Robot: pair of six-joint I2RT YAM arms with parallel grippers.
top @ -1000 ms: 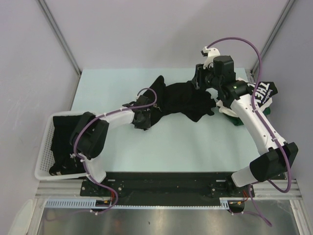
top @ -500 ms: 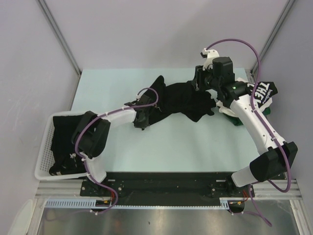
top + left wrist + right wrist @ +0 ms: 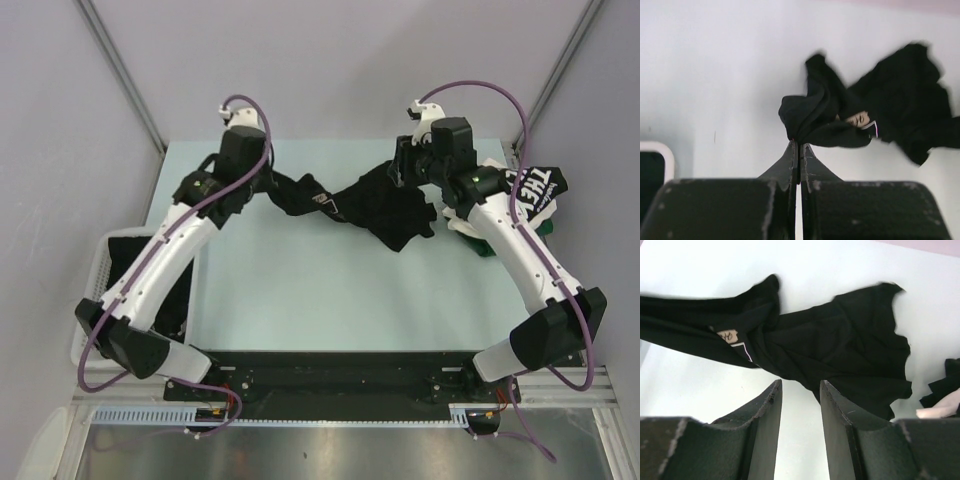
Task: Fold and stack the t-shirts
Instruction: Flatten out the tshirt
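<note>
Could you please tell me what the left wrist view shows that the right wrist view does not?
Only the left wrist view: the left end effector shut on a bunched fold of the black t-shirt, and a corner of the white basket. Only the right wrist view: the right end effector open with nothing between its fingers, and the edge of a second shirt at the right. Both: the same black t-shirt, neck label showing, over the pale table.

A crumpled black t-shirt (image 3: 390, 205) lies stretched sideways at 12 o'clock, and a folded white-lettered t-shirt (image 3: 540, 185) lies on a stack at 2 o'clock.
</note>
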